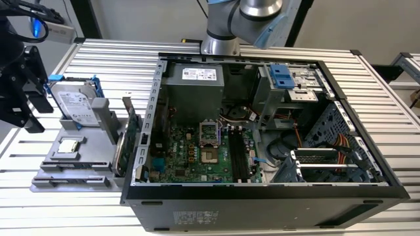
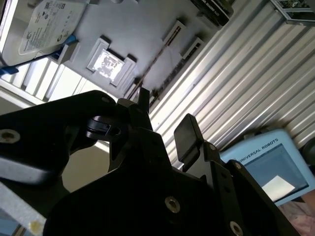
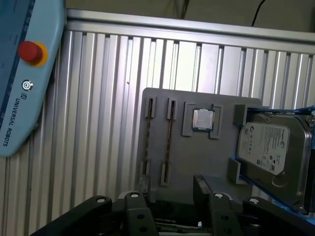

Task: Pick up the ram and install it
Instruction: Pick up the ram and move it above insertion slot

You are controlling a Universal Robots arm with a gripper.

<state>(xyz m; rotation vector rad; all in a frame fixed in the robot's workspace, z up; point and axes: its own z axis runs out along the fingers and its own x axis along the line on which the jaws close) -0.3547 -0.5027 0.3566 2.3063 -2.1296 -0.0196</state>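
The gripper [image 3: 170, 199] hangs released over a gray holder tray [image 3: 197, 152], its fingers [image 3: 205, 194] spread with nothing between them. The ram [image 3: 169, 140] stands on edge in one of the tray's slots (it reads as a thin dark line), in line with the gap between the fingers. Also on the tray are a processor chip [image 3: 202, 119] and a hard drive [image 3: 268, 147]. In the exterior view the tray rests on the ribbed counter [image 1: 98, 54], at nine o'clock from the open computer case [image 1: 262, 211].

My claw [image 2: 165, 115] hung, fingers [image 2: 186, 136] parted, near the grey tray [image 2: 142, 29] — processor [image 2: 106, 64] and hard drive [image 2: 49, 22] seated in it.
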